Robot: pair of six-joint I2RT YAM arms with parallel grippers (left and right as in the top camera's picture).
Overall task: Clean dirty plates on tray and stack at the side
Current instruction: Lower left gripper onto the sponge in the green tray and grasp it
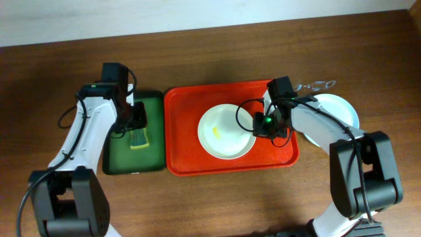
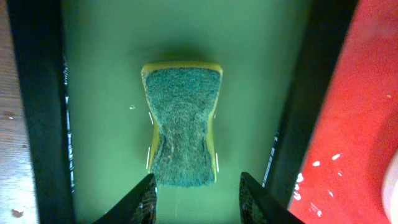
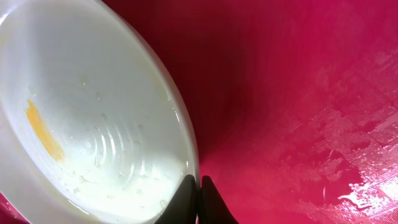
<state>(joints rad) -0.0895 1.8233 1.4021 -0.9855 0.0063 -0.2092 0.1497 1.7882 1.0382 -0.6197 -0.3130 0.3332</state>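
Two right fingers (image 3: 186, 200) pressed together, at the rim of the cream-white plate (image 3: 93, 112), at its right edge as seen from overhead. Inside that plate, a yellow smear (image 3: 43, 134) and scattered small drops. Under and around it, the red-orange tray (image 3: 298, 93), wet in patches toward the right, with the plate at about the tray's centre and inside the raised rim. Beyond the tray's right edge, on the tabletop (image 1: 210, 197), a pale mint-blue plate (image 1: 342, 105), partly hidden beneath the right arm (image 1: 316, 124); impossible to tell whether one plate or more there. On the other side, left fingers (image 2: 140, 202) apart, closed on nothing, flanking the near end of a sponge (image 2: 183, 124): left tip just beside its edge, right tip clear of it with green showing between. Sponge with green scouring face up, yellow body beneath, waisted in the middle, lying flat in the dark green tray (image 2: 99, 93). Green tray just left of the red-orange one, its long side along the other's short side, both on the brown wooden tabletop.
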